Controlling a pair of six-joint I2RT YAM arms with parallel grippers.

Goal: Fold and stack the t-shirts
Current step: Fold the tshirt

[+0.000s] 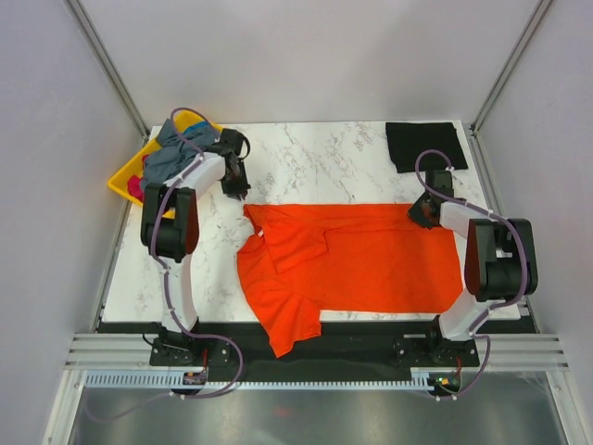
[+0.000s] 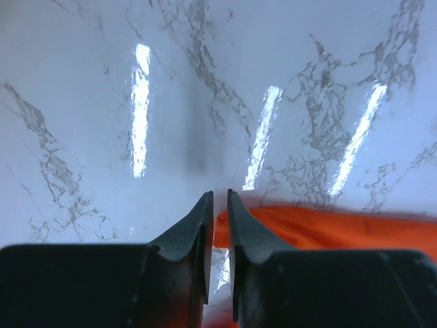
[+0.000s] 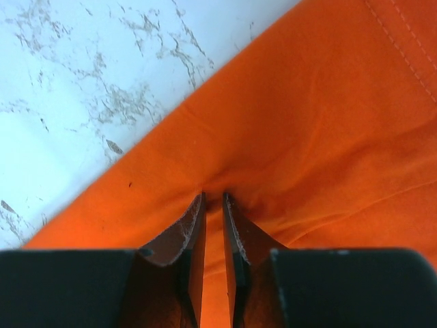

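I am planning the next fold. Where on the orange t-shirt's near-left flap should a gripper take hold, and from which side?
Probably the flap's tip, coming from the near side. There the orange t-shirt runs off the marble table onto the dark front strip, so its edge looks free for a finger to slip under; elsewhere it lies flat.

We find the table (image 1: 324, 167) a white veined marble pattern, smooth and glossy, throwing back light streaks. The orange t-shirt (image 1: 371, 260) is matt soft cloth with stitched seams. At 1 o'clock, the black t-shirt (image 1: 424, 144): matt cloth. At 10 o'clock, the yellow tray (image 1: 125, 181): smooth plastic.
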